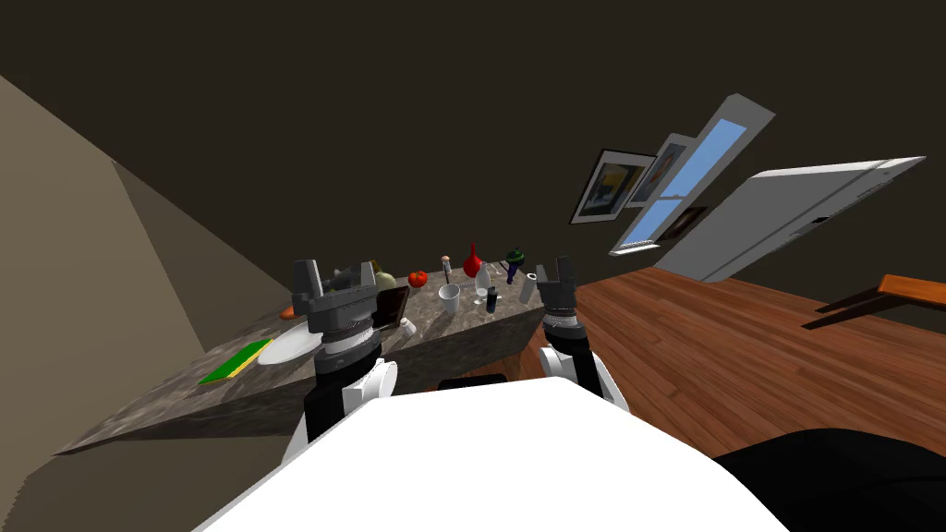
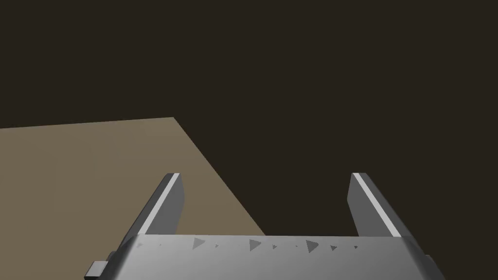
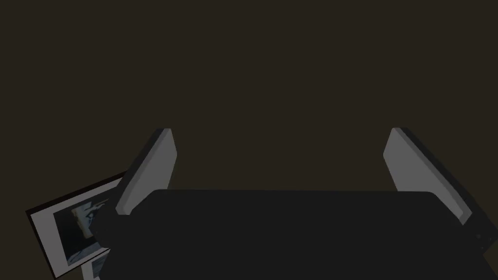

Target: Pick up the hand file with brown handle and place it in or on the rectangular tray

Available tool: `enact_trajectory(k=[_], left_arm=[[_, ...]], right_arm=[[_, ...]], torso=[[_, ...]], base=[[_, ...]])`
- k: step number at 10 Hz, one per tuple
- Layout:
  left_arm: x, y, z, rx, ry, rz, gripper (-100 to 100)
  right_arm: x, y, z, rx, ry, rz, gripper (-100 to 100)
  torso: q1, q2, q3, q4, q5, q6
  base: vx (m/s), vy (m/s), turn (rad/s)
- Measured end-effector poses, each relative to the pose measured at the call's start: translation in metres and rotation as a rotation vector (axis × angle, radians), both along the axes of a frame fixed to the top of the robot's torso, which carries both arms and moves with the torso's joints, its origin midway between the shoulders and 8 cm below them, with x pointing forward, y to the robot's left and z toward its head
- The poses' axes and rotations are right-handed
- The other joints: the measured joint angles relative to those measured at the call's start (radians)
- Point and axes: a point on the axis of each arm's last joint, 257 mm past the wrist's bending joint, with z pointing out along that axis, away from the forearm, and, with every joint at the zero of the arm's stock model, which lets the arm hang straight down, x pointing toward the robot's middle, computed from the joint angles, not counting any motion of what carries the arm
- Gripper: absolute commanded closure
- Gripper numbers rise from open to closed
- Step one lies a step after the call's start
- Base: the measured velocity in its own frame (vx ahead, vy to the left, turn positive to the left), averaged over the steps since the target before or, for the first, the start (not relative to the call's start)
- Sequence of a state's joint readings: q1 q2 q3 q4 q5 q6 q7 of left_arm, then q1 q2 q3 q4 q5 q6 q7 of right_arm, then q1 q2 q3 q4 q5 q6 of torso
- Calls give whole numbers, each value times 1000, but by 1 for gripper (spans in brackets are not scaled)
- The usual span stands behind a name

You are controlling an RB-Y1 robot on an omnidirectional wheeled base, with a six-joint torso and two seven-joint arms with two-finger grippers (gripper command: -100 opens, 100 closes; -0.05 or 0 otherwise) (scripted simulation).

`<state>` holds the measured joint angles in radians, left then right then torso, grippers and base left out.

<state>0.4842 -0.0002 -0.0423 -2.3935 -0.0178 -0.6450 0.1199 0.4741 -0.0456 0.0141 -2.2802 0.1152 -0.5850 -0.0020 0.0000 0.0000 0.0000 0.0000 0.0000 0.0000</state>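
we hold our left gripper [image 1: 334, 277] and right gripper [image 1: 551, 272] up with fingers spread, both empty, brown-handled hand file [image 1: 446, 268] on the stone counter [image 1: 185, 397] just beyond the white cup [image 1: 449, 297], dark rectangular tray [image 1: 395, 308] left of the cup

Room interior. A dark brown wall [image 1: 462, 111] meets a lighter tan wall [image 1: 92, 231] on the left. A long counter with a mottled grey stone top [image 1: 166, 404] runs along the dark wall. The reddish-brown wood plank floor [image 1: 739, 351] extends to the right. The dark wall carries a black-framed picture [image 1: 610, 185] just beside a tall blue-paned window [image 1: 719, 143]; near them is a large pale grey rectangular panel [image 1: 794, 217]. A brown wooden furniture edge [image 1: 910, 291] shows at far right.
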Motion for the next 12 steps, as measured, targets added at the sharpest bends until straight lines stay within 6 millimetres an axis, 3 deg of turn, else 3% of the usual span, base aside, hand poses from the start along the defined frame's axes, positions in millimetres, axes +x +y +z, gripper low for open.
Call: enact_trajectory(k=[7,12], left_arm=[[17,9,-10,-79,-27,-151,-100],[35,29,-21,-180,-34,-234,-100]], right_arm=[[0,0,0,0,0,0,0],[0,0,0,0,0,0,0]], torso=[[-6,2,1,1,-1,0],[-5,0,0,0,-1,0]], base=[[-48,-94,-11],[-10,-89,-11]])
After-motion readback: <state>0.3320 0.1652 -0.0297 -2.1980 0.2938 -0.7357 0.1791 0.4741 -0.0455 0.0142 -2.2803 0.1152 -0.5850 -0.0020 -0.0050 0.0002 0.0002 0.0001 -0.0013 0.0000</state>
